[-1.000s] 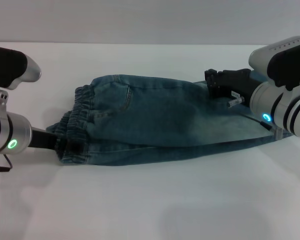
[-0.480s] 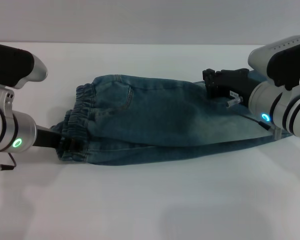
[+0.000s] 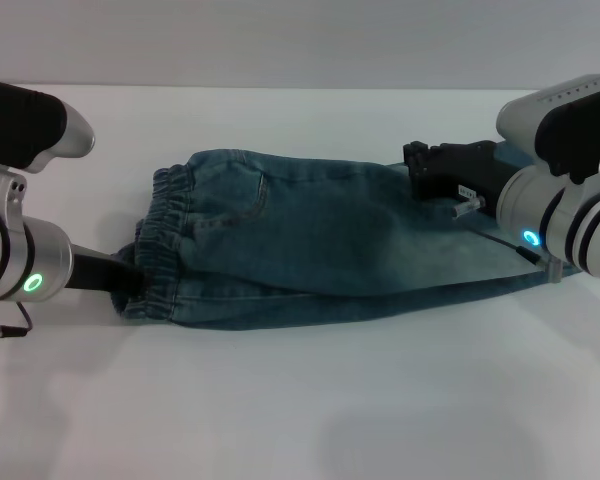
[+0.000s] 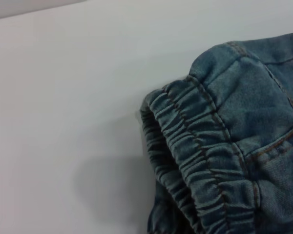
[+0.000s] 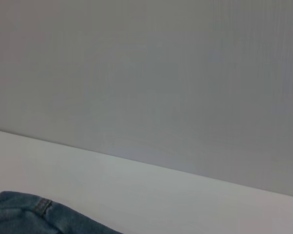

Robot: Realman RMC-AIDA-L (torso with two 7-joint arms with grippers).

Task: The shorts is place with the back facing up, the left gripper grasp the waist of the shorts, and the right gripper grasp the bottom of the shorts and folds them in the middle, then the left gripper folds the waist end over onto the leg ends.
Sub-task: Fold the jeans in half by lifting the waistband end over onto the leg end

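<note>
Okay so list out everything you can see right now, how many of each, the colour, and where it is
shorts: one, faded blue denim, folded lengthwise on the middle of the table, elastic waist toward the robot's left, leg ends toward its right.
table: one, white, under the shorts.
wall: one, pale grey, behind the table.
left gripper: one, black, on the silver arm with a green light, at the near waist corner of the shorts.
right gripper: one, black with a white label, on the arm with a blue light, at the far leg end.

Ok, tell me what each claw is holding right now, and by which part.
The left claw is at the gathered waistband of the shorts; the right claw sits at their hem end. Neither grip is visible, so a hold cannot be confirmed.
</note>
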